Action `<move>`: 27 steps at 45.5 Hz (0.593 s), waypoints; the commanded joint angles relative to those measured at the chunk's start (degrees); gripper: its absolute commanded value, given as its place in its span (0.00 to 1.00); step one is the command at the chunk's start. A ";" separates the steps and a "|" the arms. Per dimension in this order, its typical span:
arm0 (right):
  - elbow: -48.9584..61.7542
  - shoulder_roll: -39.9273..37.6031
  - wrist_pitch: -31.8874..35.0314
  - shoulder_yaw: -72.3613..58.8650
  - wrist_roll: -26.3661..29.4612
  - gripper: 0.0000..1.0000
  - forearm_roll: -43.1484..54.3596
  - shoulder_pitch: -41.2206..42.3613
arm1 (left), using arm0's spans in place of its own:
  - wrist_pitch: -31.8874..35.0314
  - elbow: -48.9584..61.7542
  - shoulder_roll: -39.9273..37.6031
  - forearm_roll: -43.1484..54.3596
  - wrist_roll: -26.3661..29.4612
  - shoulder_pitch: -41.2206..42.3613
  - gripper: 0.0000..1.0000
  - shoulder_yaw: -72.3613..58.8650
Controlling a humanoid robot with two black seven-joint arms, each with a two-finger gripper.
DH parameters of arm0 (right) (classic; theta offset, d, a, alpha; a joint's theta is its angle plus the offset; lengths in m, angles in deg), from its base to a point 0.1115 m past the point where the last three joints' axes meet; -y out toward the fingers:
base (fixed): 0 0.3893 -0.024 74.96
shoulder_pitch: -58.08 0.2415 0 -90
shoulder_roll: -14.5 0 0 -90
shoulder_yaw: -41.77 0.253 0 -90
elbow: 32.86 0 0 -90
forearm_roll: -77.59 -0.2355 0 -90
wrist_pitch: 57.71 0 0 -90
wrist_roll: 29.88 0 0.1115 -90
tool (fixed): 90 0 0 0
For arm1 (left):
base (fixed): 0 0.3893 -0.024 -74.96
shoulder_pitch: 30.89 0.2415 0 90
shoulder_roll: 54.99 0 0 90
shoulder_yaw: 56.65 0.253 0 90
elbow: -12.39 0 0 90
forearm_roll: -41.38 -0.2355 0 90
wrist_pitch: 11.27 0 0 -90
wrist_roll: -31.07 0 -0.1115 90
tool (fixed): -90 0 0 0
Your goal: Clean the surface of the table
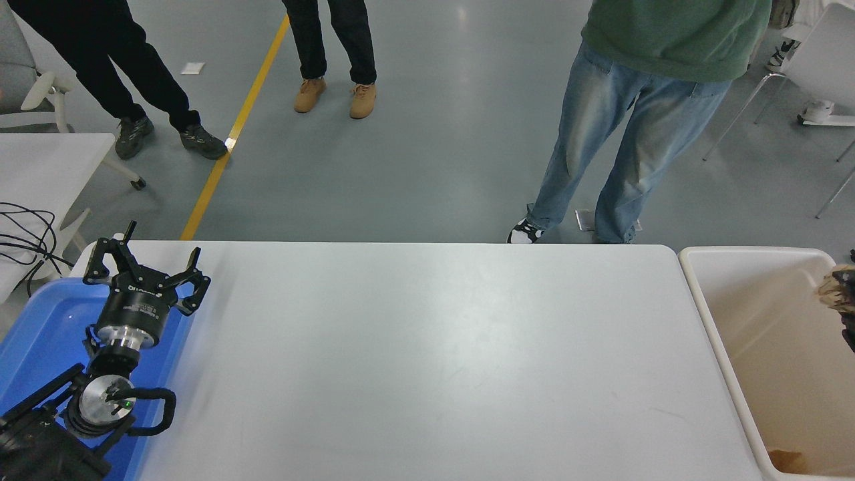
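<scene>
While left gripper [143, 260] sits splayed over 1 blue tray [40, 334], right gripper [847, 300] grips 1 brown paper wad [835, 287] above 1 beige bin [708, 294]; table surface [427, 361] bare.

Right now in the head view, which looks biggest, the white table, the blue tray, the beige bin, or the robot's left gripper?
Largest to smallest:
1. table surface
2. beige bin, cut off by the picture's edge
3. blue tray, partly hidden by the arm; close to the bin, so unsure
4. left gripper
</scene>
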 commanded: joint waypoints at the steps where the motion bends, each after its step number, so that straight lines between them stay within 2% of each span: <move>1: 4.76 5.91 -1.77 -0.04 2.74 0.00 -0.09 -2.53 | 0.00 0.00 0.00 -0.06 0.00 0.00 0.99 -0.04; 15: 4.76 8.28 -8.27 0.31 3.18 0.00 -0.61 -2.97 | 0.00 0.00 0.00 -0.06 0.00 0.00 0.99 0.05; 27: 4.76 8.81 -9.95 -0.13 3.01 0.00 -0.61 -2.79 | 0.00 0.00 0.00 -0.06 0.00 0.00 0.99 -0.04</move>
